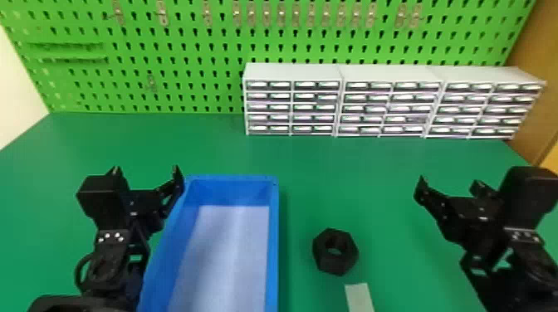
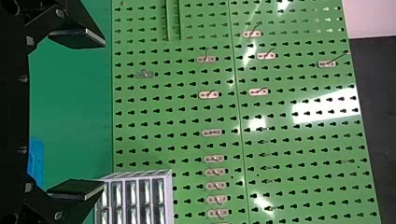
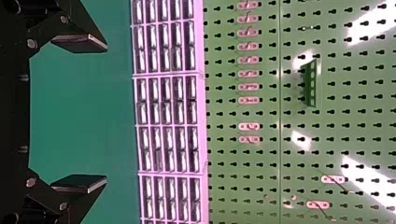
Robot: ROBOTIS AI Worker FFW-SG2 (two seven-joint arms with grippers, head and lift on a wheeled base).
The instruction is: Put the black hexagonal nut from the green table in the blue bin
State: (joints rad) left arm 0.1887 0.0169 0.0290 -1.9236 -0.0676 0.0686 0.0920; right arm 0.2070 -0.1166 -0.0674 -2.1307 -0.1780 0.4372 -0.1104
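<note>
- Nut [image 1: 338,265]: one, black, hexagonal, with a central hole; on the green table [image 1: 373,162], right of the bin and apart from it.
- Bin [image 1: 232,193]: one, blue, rectangular, with a pale base; open side up on the table.
- Left gripper [image 1: 146,170]: black, two flat fingers; released, the fingers spread wide with a free gap between them; located by the bin's far left corner.
- Right gripper [image 1: 450,181]: matching pattern; likewise released, fingers well parted and nothing between them; located right of the nut, well apart from it.
- Strip [image 1: 359,296]: pale, flat, on the table just nearer the robot than the nut.
- Drawer units [image 1: 390,74]: three, pale frames, side by side at the table's back.
- Pegboard [image 1: 199,49]: green, slotted, fitted with metal clips [image 1: 162,14]; upright behind the table.
</note>
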